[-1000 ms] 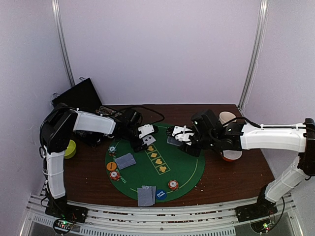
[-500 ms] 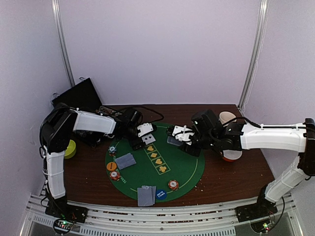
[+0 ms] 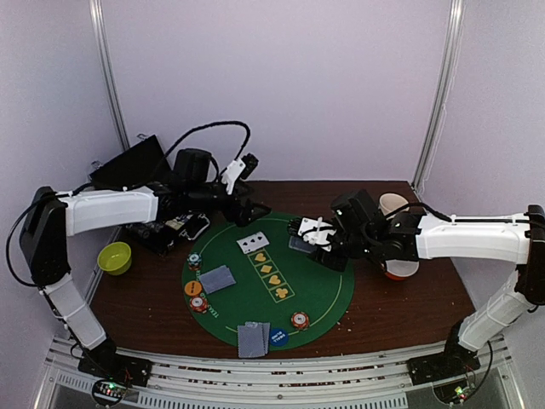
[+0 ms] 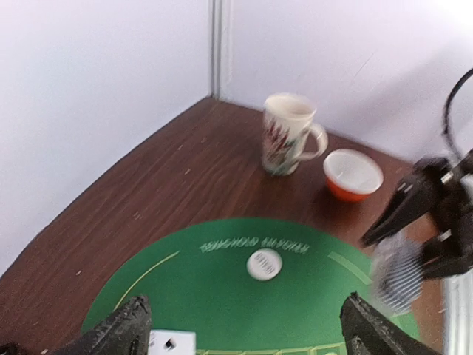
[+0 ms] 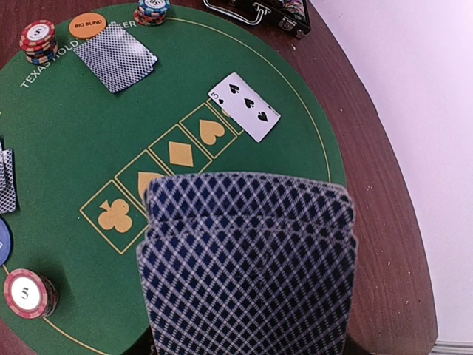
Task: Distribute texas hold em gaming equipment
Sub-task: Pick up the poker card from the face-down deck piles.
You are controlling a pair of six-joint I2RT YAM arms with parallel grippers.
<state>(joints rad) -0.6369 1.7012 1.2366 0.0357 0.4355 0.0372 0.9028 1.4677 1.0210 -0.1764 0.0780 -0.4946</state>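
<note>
Left fingers (image 4: 122, 333) spread, right fingers (image 3: 317, 228) pinch cards (image 5: 247, 259) over green mat (image 3: 324, 290) on brown table (image 3: 409, 315).

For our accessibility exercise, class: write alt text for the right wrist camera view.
A fanned pack of blue diamond-backed playing cards fills the foreground, held above a round green felt poker mat. On the mat lie one face-up spade card, a face-down card pile, an orange round Big Blind disc and multicoloured chip stacks.
</note>
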